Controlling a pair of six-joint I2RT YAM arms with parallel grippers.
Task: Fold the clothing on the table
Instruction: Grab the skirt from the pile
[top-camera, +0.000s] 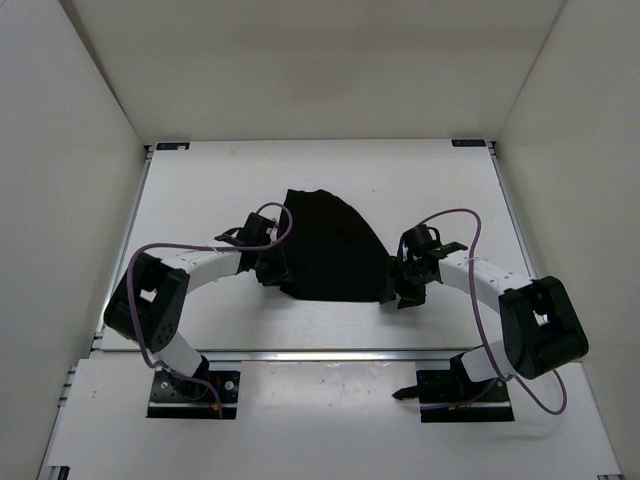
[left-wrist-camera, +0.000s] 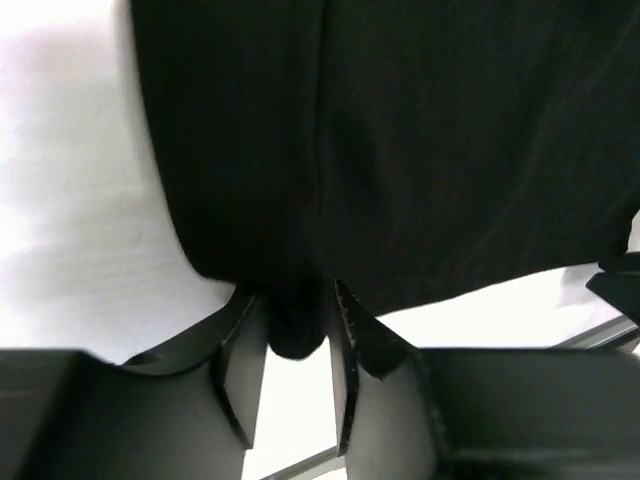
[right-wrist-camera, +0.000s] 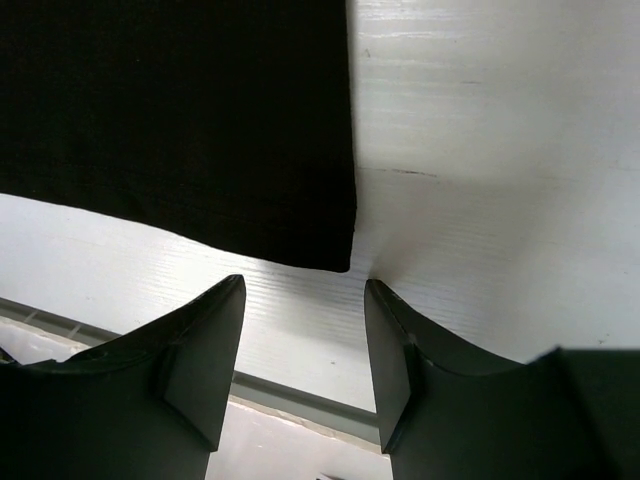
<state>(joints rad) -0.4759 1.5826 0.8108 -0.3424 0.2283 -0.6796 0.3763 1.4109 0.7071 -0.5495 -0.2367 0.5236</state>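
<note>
The white counter (top-camera: 200, 180) carries the black clothing (top-camera: 330, 250) near its middle; the left hand (left-wrist-camera: 295, 352) pinches its near-left corner, and the right hand (right-wrist-camera: 305, 290) gapes wide just short of the near-right corner, likely readying a 2-handed fold

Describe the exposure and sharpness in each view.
Top external: even, soft light, the clothing a detailless black patch. Left wrist: the table blown out to white, the clothing's left edge blurred. Right wrist: crisp table grain, the right gripper near and soft-edged, a faint shadow by the clothing's corner.
</note>
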